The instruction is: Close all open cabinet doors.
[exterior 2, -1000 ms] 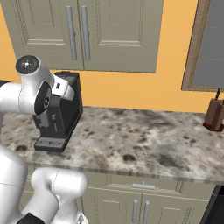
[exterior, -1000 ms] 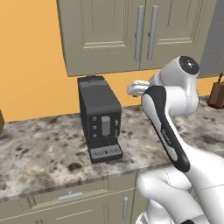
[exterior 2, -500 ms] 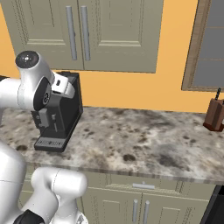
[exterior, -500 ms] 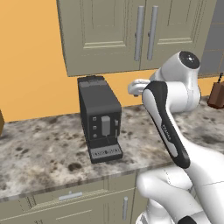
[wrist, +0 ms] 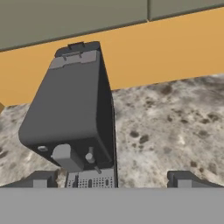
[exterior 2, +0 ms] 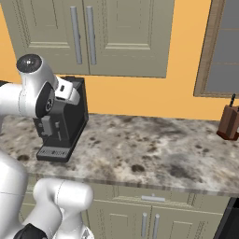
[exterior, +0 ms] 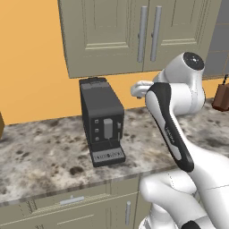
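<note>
Tall grey-beige wall-cabinet doors [exterior: 134, 33] with recessed panels and long vertical silver bar handles [exterior: 149, 33] are seen flush with the cabinet front, above and behind the claw [wrist: 111, 177]. Claw is held over the speckled grey stone surface [exterior 2: 154, 149], just in front of the dark grey box-shaped coffee machine [exterior: 102, 120], well below the doors' bottom edge. In the hand view, dark fingertips [wrist: 40, 179] are spread wide apart: claw released, nothing gripped or touched. The machine is seen between and ahead of the tips. A brown knife block [exterior 2: 229, 122] is set at the surface's far right.
</note>
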### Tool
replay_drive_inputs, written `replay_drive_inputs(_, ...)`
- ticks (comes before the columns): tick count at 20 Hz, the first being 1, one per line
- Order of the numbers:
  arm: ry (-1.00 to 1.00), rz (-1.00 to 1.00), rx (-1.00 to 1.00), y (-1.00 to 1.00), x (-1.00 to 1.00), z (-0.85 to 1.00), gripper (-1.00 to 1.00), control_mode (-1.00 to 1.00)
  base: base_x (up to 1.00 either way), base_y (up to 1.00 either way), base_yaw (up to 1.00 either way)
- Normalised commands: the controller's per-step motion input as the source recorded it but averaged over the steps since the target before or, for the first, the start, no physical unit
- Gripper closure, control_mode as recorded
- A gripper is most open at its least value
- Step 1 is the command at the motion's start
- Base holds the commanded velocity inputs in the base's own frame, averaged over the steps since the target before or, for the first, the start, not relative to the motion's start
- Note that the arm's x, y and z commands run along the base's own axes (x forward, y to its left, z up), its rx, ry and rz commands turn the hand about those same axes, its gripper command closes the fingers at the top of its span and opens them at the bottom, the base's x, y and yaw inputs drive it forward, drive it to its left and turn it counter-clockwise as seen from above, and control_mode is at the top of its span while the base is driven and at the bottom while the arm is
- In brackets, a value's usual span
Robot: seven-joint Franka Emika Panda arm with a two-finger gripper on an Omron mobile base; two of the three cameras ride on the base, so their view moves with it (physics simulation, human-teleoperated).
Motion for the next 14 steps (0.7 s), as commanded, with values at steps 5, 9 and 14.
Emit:
replay_drive_inputs(5, 0.00, 0.00, 0.00, 0.00, 0.00, 0.00, -1.00, 1.00, 0.00, 0.00, 0.00)
replay_drive_inputs(9, 0.00, 0.00, 0.00, 0.00, 0.00, 0.00, -1.00, 1.00, 0.00, 0.00, 0.00)
replay_drive_inputs(14, 0.00, 0.00, 0.00, 0.00, 0.00, 0.00, -1.00, 1.00, -0.07, 0.00, 0.01)
